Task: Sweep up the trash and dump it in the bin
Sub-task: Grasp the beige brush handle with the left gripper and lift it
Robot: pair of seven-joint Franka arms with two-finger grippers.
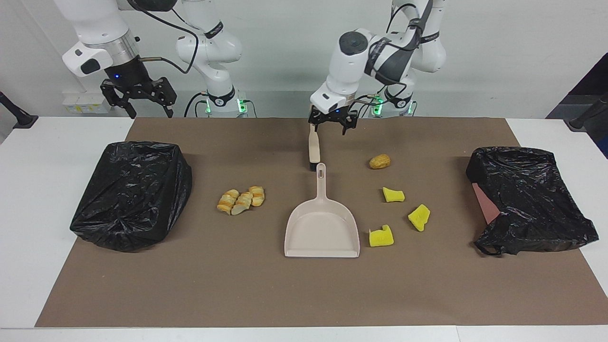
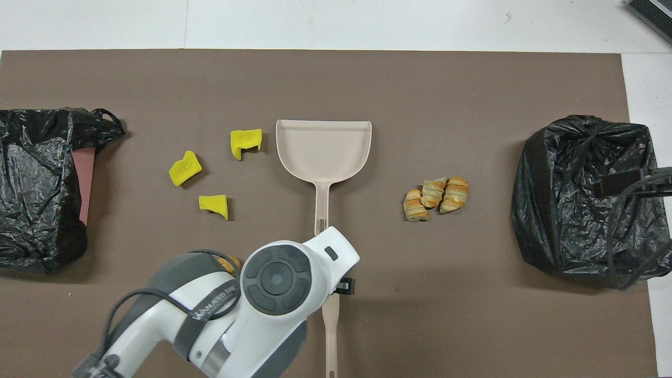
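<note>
Left gripper (image 1: 332, 124): hung over the handle of the brush (image 1: 313, 142), fingers apart, nothing between them; whether the tips touched the handle could not be told.
Right gripper (image 1: 137, 97): waited raised over the table's edge at the right arm's end, fingers spread, holding nothing.
Brush: lay flat on the brown mat (image 1: 304, 294), in line with the dustpan's handle and nearer to the robots, bristle end just beside that handle's tip.
Dustpan (image 1: 322, 228): sat mid-mat, empty, mouth turned away from the robots.
Sponge chunks (image 1: 393, 194) (image 1: 419, 217) (image 1: 381, 236): three yellow pieces loose on the mat beside the pan, toward the left arm's end, one just beside the pan's mouth corner.
Potato-like lump (image 1: 380, 161): lay nearer to the robots than the sponges, near the brush.
Bread pieces (image 1: 241, 200): clustered together beside the pan, toward the right arm's end.
Bins (image 1: 130, 194) (image 1: 529, 199): two, lined with black bags, one at each end of the mat.
Risk, grasp: a slim, flat handle offered little height; a descent off its centre line would likely push the brush aside or nudge the dustpan.
Risk, sweep: an unbraced pan would probably slide once trash met it; light sponge could skip past the lip, and the rounded lump could roll away.
Risk, dump: the slack bag mouths might fold shut and spill the load.
</note>
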